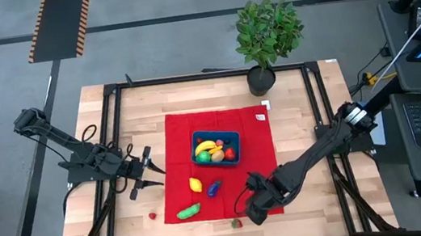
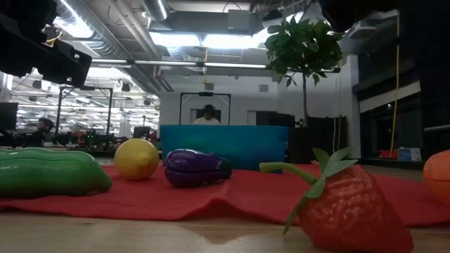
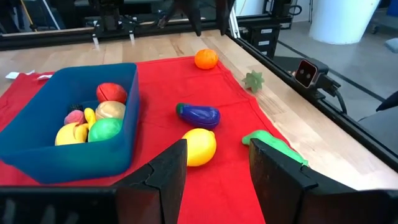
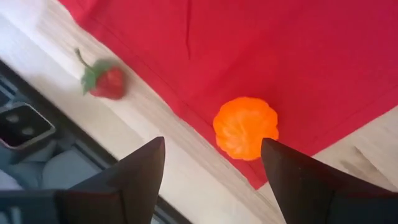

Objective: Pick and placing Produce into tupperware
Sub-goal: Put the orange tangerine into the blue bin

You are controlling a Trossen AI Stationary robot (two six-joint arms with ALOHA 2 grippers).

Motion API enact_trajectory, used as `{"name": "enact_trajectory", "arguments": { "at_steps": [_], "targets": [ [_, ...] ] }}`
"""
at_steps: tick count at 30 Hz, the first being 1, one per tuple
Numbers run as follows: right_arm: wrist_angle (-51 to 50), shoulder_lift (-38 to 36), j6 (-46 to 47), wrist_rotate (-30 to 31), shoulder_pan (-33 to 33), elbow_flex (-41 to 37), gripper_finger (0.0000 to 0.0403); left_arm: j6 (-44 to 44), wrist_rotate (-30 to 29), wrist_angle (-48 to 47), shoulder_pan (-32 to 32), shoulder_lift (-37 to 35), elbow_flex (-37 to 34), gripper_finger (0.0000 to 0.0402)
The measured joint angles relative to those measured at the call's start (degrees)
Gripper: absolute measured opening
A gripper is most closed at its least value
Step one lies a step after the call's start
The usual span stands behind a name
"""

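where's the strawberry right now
The strawberry lies on bare wood just off the red cloth's near edge in the high view, beside the open right gripper, which hovers over the orange pumpkin.

**Counts on the table**

One blue tupperware (image 1: 215, 138) holding about seven produce pieces. Loose produce: one lemon (image 1: 195, 185), one eggplant (image 1: 214, 187), one cucumber (image 1: 188, 212), one orange pumpkin (image 4: 245, 127), two strawberries (image 1: 236, 223) (image 1: 152, 215). One red cloth (image 1: 252, 157). One potted plant (image 1: 267, 37).
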Motion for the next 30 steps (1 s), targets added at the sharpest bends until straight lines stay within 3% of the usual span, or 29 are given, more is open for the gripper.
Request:
{"name": "enact_trajectory", "arguments": {
  "at_steps": [11, 30],
  "targets": [
    [-0.61, 5.61, -0.12, -2.07, 1.59, 0.00, 0.0267, 0.00, 0.00, -0.03, 0.01, 0.00, 0.00, 0.0163],
    [-2.23, 6.83, -0.23, -0.20, 1.54, 0.00, 0.0267, -0.17, 0.00, -0.03, 0.01, 0.00, 0.00, 0.0163]
  ]
}}
